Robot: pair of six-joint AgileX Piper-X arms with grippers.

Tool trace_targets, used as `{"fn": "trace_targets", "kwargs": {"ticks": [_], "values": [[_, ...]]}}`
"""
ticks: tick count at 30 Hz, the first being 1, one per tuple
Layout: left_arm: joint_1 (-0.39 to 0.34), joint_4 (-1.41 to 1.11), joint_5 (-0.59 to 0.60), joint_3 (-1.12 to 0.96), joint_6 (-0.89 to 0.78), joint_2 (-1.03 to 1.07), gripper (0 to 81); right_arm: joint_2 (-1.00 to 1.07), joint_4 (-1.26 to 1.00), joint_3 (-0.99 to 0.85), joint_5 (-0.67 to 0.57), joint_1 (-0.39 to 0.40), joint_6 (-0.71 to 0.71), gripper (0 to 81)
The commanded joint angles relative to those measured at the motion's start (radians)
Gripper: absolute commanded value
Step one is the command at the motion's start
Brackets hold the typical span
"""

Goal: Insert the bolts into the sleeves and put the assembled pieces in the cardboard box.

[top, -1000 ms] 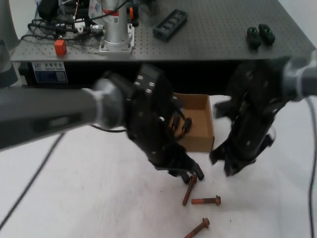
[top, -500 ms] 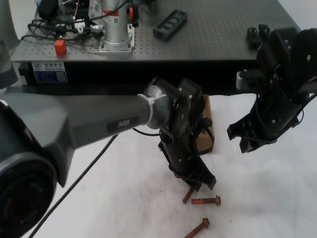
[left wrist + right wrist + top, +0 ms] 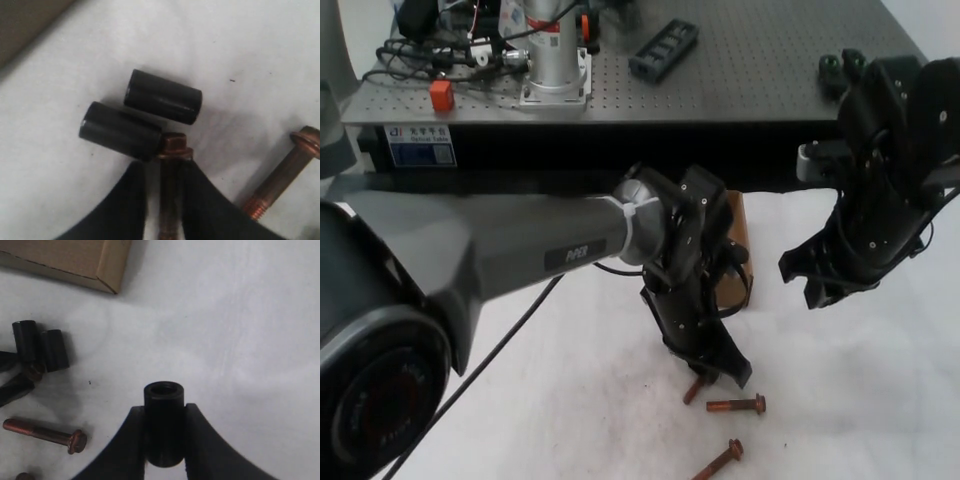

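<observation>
Step in hand: gathering parts for an insertion, nothing mated yet.

Left gripper (image 3: 166,176): fingers open around the shank of a copper bolt (image 3: 173,146) that lies on the white cloth (image 3: 570,430). The bolt head touches one of two loose sleeves (image 3: 120,131).

Right gripper (image 3: 164,412): fingers clamped on a black sleeve (image 3: 164,394), held up off the cloth with the bore end open.

Next move: lift the bolt, bring it to the held sleeve and line shank with bore. Expect a tight fit, so axial alignment matters.

Cardboard box (image 3: 60,257): sits beyond the parts, its interior largely hidden behind the left arm, so I can't tell what's in it.

Two spare bolts (image 3: 735,405) lie on the cloth nearby.
</observation>
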Motion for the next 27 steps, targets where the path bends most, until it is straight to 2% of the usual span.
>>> {"fn": "trace_targets", "kwargs": {"ticks": [1,6,11,13,17,21,24,27], "values": [[-0.003,-0.005,0.0,-0.001,0.018,0.022,0.7,-0.022,-0.002,0.001,-0.011,-0.004,-0.018,1.3],[-0.003,-0.005,0.0,-0.008,0.006,0.003,0.6,-0.063,-0.075,0.009,-0.133,-0.004,-0.009,1.3],[0.076,-0.038,0.005,0.062,-0.059,-0.172,0.7,-0.217,-0.266,0.101,-0.21,-0.004,0.013,1.3],[0.13,-0.157,0.062,0.162,-0.101,-0.288,0.7,-0.277,-0.308,0.152,-0.267,-0.004,0.021,1.3],[0.227,-0.53,0.27,0.411,-0.241,-0.509,0.7,-0.372,-0.324,0.276,-0.439,0.015,0.05,1.3],[0.263,-0.947,0.464,0.605,-0.465,-0.634,0.7,-0.386,-0.426,0.4,-0.651,0.116,0.13,1.3],[0.263,-1.192,0.525,0.689,-0.63,-0.654,0.7,-0.369,-0.594,0.457,-0.673,0.24,0.219,1.3],[0.263,-1.268,0.534,0.717,-0.702,-0.654,0.7,-0.355,-0.783,0.475,-0.653,0.312,0.319,1.3]]}}
